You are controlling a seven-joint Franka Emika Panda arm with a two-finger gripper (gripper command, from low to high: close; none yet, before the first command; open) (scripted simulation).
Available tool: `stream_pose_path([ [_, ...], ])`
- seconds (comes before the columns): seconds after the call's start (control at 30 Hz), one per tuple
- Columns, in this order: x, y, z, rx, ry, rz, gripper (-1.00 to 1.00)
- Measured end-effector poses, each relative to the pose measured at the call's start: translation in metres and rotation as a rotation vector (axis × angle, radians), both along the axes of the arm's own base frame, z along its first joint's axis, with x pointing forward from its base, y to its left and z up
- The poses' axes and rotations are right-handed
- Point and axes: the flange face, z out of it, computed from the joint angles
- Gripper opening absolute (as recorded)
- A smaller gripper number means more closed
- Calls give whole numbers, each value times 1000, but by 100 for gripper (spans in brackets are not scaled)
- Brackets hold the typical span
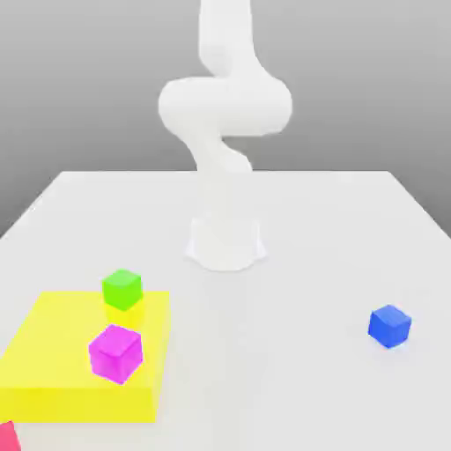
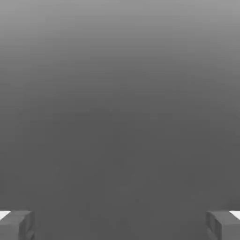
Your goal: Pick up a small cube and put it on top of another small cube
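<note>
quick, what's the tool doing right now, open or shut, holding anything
tool: open, fingertips wide apart, nothing held between them.

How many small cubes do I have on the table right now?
4 for sure. The magenta cube and a yellow cube with the green cube on top sit on the yellow slab; the blue cube sits alone at the exterior view's right. A red shape at the frame's corner may be another.

Soft, even, bright simulator light.
The white bench (image 1: 291, 352) is nearly shadowless; the arm (image 1: 225, 106) looks washed-out and hazy against a grey gradient backdrop.
</note>
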Motion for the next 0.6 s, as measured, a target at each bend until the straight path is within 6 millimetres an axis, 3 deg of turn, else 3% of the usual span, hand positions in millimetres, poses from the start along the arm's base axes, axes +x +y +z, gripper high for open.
stream_pose_path([
  [0.13, 36, 62, -90, -10, 136, 88, 0],
  [0.3, 40, 136, -204, -41, 298, 195, 0],
  [0.47, 5, 199, -316, -92, 455, 299, 0],
  [0.6, -51, 239, -399, -152, 578, 397, 0],
])
